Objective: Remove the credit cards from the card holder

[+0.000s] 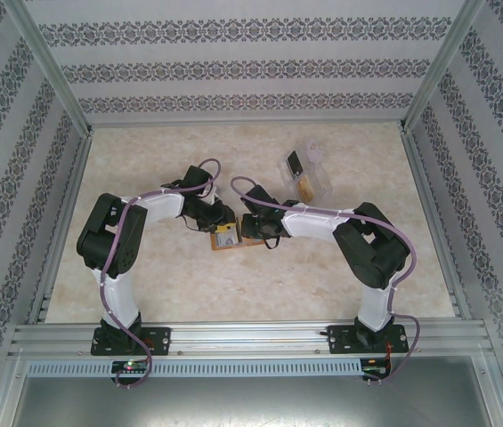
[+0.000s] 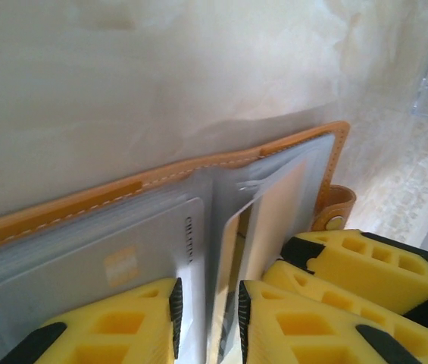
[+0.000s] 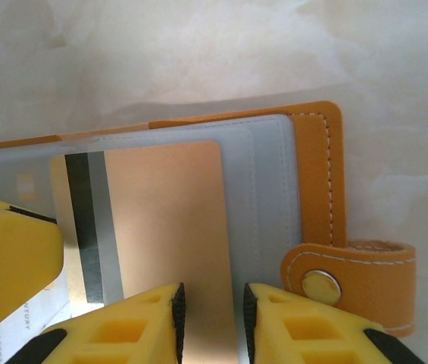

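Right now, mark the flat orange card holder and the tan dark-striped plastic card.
flat orange card holder (image 3: 313, 182), right wrist view: stitched right edge.
tan dark-striped plastic card (image 3: 168, 212), right wrist view: plain face.

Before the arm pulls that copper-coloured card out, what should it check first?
1. Card holder spread open, flat: ok.
2. Snap tab undone, clear of the card: ok.
3. Right pincer straddling the copper-coloured card: ok.
4. Its grip on that card: cannot tell.
5. Left pincer at the holder's clear pockets: ok; firm hold, cannot tell.
6. Clear tray free of both arms: ok.
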Controlling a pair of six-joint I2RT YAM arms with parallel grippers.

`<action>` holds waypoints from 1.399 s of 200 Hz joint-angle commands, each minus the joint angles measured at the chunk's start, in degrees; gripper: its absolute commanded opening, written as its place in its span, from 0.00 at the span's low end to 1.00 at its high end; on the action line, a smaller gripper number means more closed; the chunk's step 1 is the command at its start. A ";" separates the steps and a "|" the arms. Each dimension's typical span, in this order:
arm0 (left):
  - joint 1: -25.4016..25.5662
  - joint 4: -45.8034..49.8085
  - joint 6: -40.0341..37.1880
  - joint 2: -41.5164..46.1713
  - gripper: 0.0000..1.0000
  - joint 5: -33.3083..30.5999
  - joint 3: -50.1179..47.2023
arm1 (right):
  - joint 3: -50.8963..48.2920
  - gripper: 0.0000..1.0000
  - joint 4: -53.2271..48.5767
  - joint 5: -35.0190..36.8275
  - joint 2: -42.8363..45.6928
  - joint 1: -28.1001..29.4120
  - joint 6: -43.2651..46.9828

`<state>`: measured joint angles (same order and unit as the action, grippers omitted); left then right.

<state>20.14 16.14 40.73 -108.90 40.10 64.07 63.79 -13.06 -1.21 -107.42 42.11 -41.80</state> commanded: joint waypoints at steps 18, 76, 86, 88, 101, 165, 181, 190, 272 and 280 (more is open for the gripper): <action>-0.38 -2.96 -1.81 2.60 0.28 1.04 -0.62 | -0.03 0.28 -1.50 -1.12 -1.74 -1.02 -0.50; -0.57 -1.88 -4.54 1.61 0.28 0.92 -0.01 | -0.33 0.27 -1.50 -1.23 -1.57 -1.28 -0.83; -0.86 -0.55 -6.16 1.59 0.29 -0.48 0.27 | -0.33 0.27 -1.49 -1.30 -1.51 -1.27 -0.83; -0.82 -0.33 -6.40 1.55 0.29 -0.75 0.33 | -0.40 0.27 -1.56 -1.31 -1.49 -1.30 -0.83; -1.03 -0.26 -7.27 1.19 0.29 -0.66 0.35 | -0.42 0.27 -1.44 -1.38 -1.48 -1.32 -0.82; -0.99 -5.89 -6.05 -0.56 0.24 5.10 -0.66 | -0.46 0.26 -1.31 -1.45 -1.40 -1.40 -1.09; -1.04 -4.97 -6.58 -1.05 0.24 4.86 -0.22 | -0.58 0.26 -1.52 -1.51 -1.35 -1.38 -1.14; -1.04 -4.73 -6.71 -1.34 0.23 4.79 -0.09 | -0.68 0.26 -1.51 -1.42 -1.30 -1.36 -1.18; -1.33 -0.52 -8.71 0.70 0.24 -1.08 -0.17 | -0.33 0.24 -2.22 -1.13 -1.79 -1.50 -1.34; -1.33 0.10 -8.97 0.70 0.24 -1.82 -0.01 | -0.22 0.24 -2.20 -1.09 -1.91 -1.50 -1.34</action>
<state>19.38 12.91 34.39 -109.62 41.01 63.48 63.79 -13.13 -2.42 -107.44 41.19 -42.22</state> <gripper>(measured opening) 0.241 0.244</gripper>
